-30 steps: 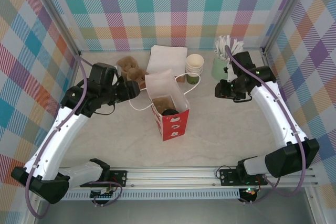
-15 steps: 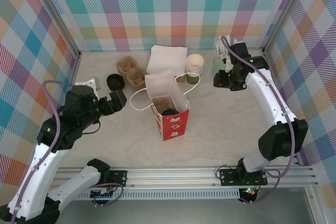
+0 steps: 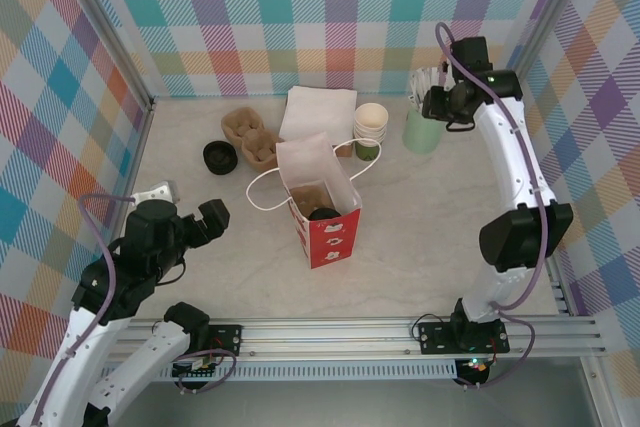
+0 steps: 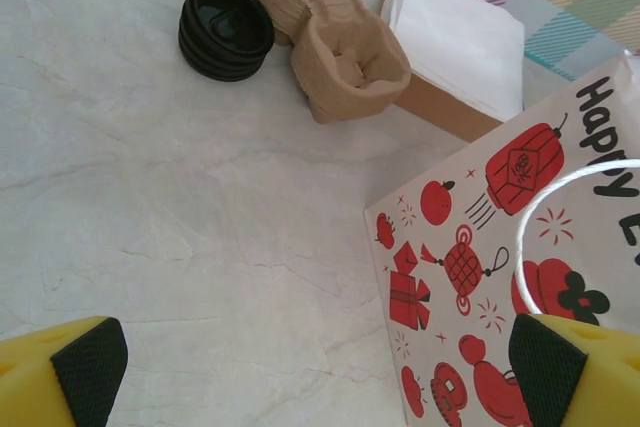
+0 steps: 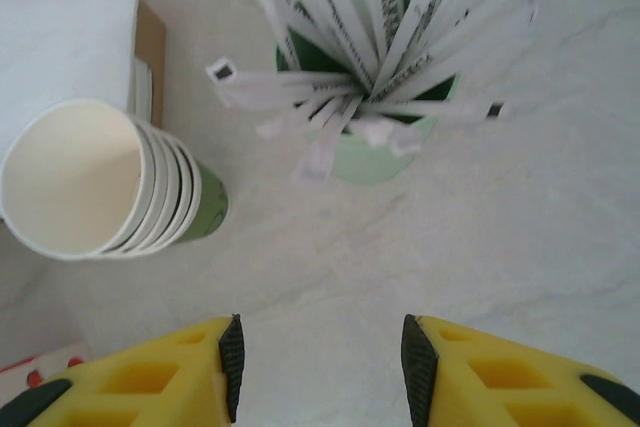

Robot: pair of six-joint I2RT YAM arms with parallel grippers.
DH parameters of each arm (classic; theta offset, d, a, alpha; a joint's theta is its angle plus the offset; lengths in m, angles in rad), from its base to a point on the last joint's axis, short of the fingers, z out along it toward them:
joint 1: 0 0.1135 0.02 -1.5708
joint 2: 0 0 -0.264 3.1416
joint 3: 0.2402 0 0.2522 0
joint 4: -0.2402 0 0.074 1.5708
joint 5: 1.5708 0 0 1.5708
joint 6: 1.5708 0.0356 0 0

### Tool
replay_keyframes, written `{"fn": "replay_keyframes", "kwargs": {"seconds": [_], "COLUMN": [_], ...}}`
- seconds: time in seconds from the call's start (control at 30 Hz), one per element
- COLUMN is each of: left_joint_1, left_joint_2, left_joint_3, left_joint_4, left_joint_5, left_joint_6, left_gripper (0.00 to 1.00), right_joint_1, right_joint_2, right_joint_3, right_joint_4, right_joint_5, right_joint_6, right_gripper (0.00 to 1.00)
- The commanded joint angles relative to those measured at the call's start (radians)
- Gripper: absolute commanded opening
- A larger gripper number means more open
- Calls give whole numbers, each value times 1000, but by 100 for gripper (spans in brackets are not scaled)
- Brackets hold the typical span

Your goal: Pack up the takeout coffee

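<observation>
Hovering over front-left bench, left gripper spread wide, empty. Right gripper part open, empty, above green holder of white sticks, beside cup stack. Coffee cup: dark round shape in cardboard tray inside paper bag, mid-bench; detail unclear.

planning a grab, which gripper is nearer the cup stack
Right. The right gripper hovers just right of the cup stack, by the stick holder; the left gripper is far off, near-left.
</observation>
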Motion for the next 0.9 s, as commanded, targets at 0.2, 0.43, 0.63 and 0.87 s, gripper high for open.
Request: {"fn": "replay_keyframes", "kwargs": {"seconds": [0.2, 0.43, 0.63, 0.87], "left_joint_1": [-7, -6, -5, -7], "left_joint_2": [12, 13, 14, 12], "left_joint_3": [-12, -13, -12, -7], "left_joint_4": [-7, -9, -7, -13], "left_joint_5": [-39, -45, -45, -49], "left_joint_6": [1, -1, -4, -5], "left_gripper": [100, 100, 100, 100], "right_joint_1": [-5, -5, -4, -4], "right_joint_2": [171, 248, 295, 337], "right_joint_3": [156, 216, 256, 296], "right_joint_4": [-72, -87, -99, -120], "right_joint_5": [-24, -14, 0, 8], "right_joint_6": [-25, -55, -71, -80], "right_gripper": [44, 43, 40, 37]}}
